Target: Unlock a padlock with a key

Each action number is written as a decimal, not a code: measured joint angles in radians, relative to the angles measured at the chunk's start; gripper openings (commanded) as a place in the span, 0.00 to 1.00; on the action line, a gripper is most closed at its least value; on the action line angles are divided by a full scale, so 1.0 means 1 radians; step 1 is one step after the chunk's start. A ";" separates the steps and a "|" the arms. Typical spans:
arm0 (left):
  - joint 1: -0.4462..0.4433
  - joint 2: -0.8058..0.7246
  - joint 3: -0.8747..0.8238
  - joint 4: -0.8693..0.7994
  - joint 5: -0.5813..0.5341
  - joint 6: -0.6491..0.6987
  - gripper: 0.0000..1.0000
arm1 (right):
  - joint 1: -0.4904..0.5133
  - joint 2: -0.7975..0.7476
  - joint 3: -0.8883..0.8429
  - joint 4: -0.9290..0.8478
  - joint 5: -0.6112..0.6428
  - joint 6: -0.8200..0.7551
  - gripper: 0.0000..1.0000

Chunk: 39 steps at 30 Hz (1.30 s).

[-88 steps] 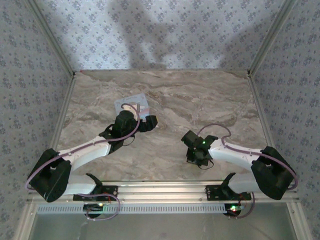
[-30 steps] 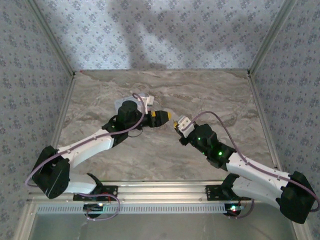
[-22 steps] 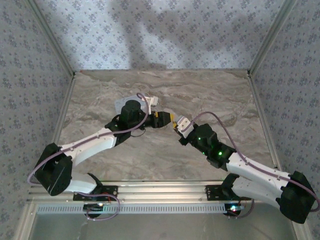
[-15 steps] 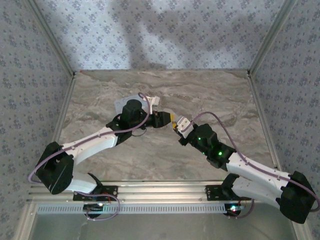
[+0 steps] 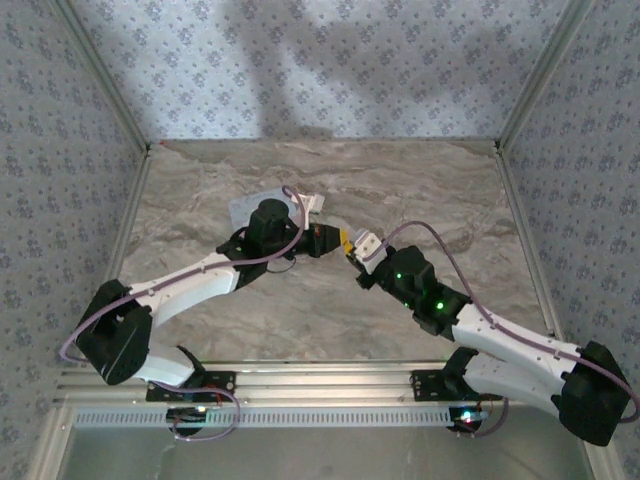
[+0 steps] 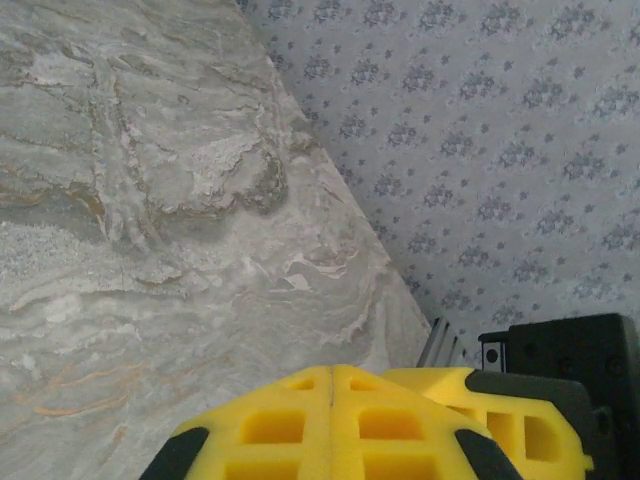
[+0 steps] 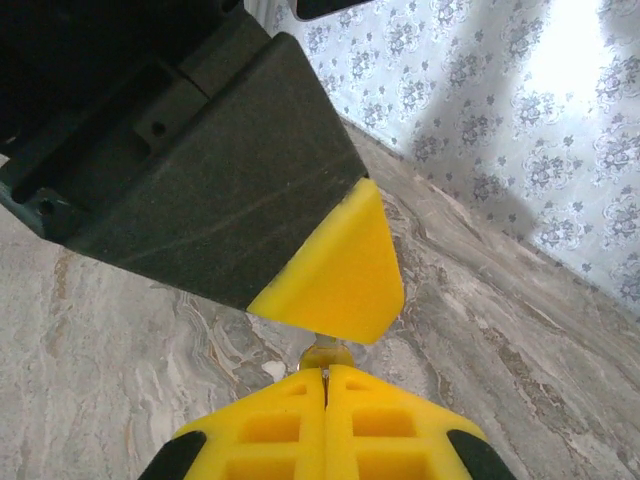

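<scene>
- Step in hand, by my reading: the key [image 7: 327,353] is being passed from claw to claw over the bench [image 5: 430,190], ahead of any unlocking.
- The right claw [image 7: 327,385] is closed on the key, whose brass end pokes from its tips.
- The left claw [image 7: 338,288] is closed too, its tip touching that end. It may be pinching it, but the contact is too small to tell.
- Next: the right claw should let go only once the left grip is sure, and then the key can go to the padlock.
</scene>
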 measured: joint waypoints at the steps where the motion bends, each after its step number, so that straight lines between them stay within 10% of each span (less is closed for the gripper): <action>1: -0.002 0.000 0.000 0.000 -0.005 0.002 0.00 | 0.000 0.000 0.000 -0.002 0.000 0.006 0.13; 9: -0.003 -0.018 0.000 -0.016 -0.016 0.025 0.00 | -0.154 -0.048 0.000 -0.059 -0.075 0.227 0.39; 17: -0.003 -0.039 0.017 -0.065 -0.016 0.077 0.00 | -0.462 -0.080 -0.045 0.005 -0.513 0.542 0.56; 25: -0.003 -0.050 0.019 -0.068 -0.004 0.095 0.00 | -0.472 -0.047 -0.050 0.134 -0.822 0.697 0.53; 39: -0.003 -0.050 0.019 -0.031 0.018 0.092 0.00 | -0.407 0.074 -0.017 0.183 -0.898 0.735 0.47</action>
